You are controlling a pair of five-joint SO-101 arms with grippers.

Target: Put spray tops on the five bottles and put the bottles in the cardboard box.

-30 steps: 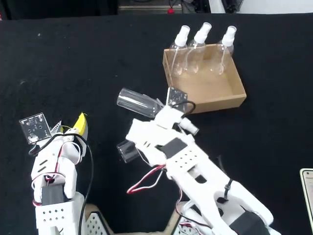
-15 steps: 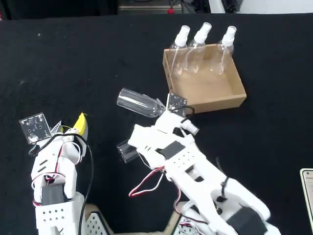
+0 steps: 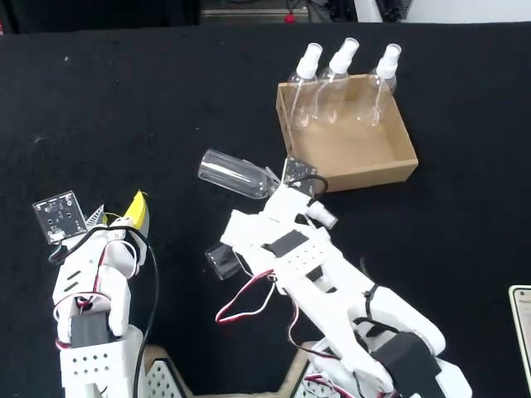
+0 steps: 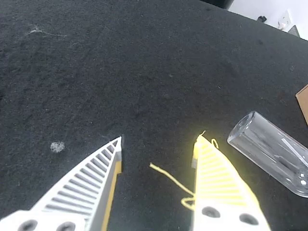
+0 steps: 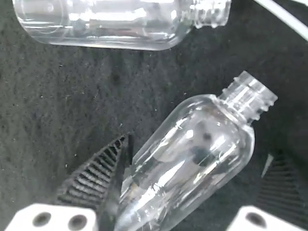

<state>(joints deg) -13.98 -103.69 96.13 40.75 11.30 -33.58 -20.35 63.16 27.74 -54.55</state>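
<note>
Right now an uncapped bottle lies on its side on the black desk, between the right jaws. They are open, with one finger on each side of it. One dark finger is just beside the bottle's wall, maybe touching it, and the other finger is apart from it. The threaded neck points away from the jaws and at a slant to them.

Just past the tips of the right jaws lies a second uncapped bottle, also on its side. The left jaws are open too, with nothing between them, and this second bottle lies ahead of them, off to the side of the yellow finger.

Farther from the right jaws, to one side, stands the cardboard box. Three bottles with spray tops lean at its far wall.

I think the risk is in the closing. The bottle is smooth and round and not lined up with the jaws, so the nearer finger would push it first. It may roll or slip out forward and hit the second bottle. Also, if it goes to the box as it is, the spray top is missing.
</note>
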